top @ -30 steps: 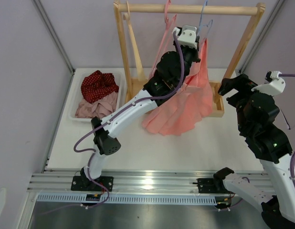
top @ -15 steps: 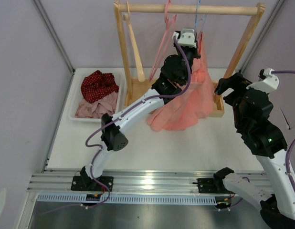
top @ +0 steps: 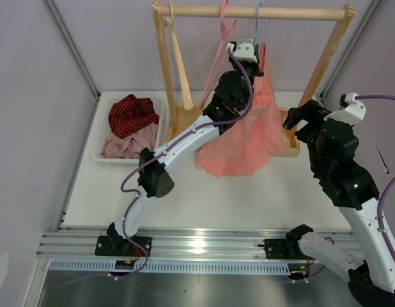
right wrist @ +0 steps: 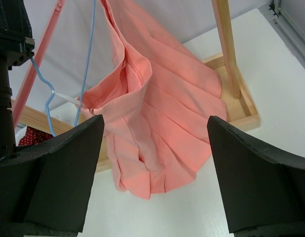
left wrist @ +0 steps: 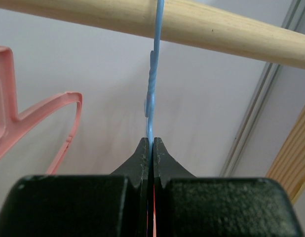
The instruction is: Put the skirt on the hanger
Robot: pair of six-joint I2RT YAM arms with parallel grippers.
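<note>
Left gripper (left wrist: 151, 147) is pinching hanger (left wrist: 152, 94) neck under rail (left wrist: 216, 23). Skirt (right wrist: 162, 123) is hanging beneath. Right gripper (right wrist: 155, 143) is gaping wide, facing skirt.

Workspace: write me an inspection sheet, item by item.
Surface: white table.
Job's things: skirt hangs from the blue hanger, up at the rack's rail.
Clutter: tray holding a red dotted cloth and a mauve cloth; pink hanger and wooden hanger on the rack.
Grippers: left gripper shut on the blue hanger; right gripper open, empty, facing the skirt.
Cables: purple cable along the left arm, another at the right wrist.
Surroundings: wooden rack, pale walls.
</note>
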